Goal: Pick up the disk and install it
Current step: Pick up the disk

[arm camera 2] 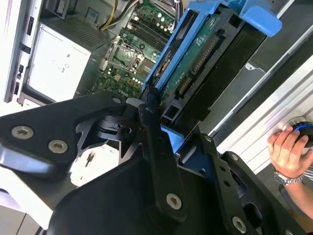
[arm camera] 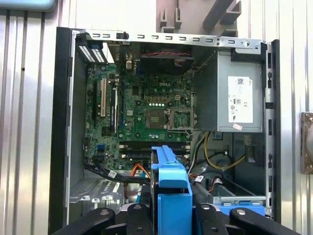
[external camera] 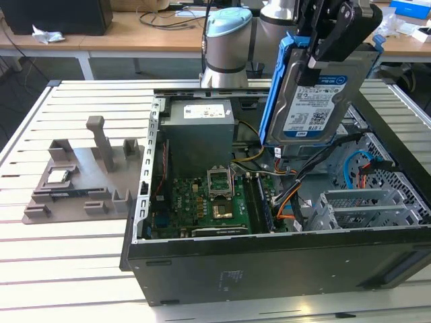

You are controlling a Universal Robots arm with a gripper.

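The disk (external camera: 315, 101), a silvery drive with a white and blue label in a bright blue carrier frame, hangs upright and slightly tilted above the right half of the open computer case (external camera: 269, 259). My gripper (external camera: 322, 48) is shut on its upper edge. In the second wrist view the disk (arm camera 2: 195, 58) runs edge-on away from the black fingers (arm camera 2: 155, 142), its connector side showing. In the first wrist view the blue carrier (arm camera: 171, 188) stands between the finger links, over the case's drive area.
Inside the case lie a green motherboard (external camera: 202, 202), a grey power supply (external camera: 199, 138) and orange, blue and black cables (external camera: 296, 195). A grey parts fixture (external camera: 84, 175) sits on the slatted table at the exterior view's left. A person's hand (arm camera 2: 288, 147) rests beside the case.
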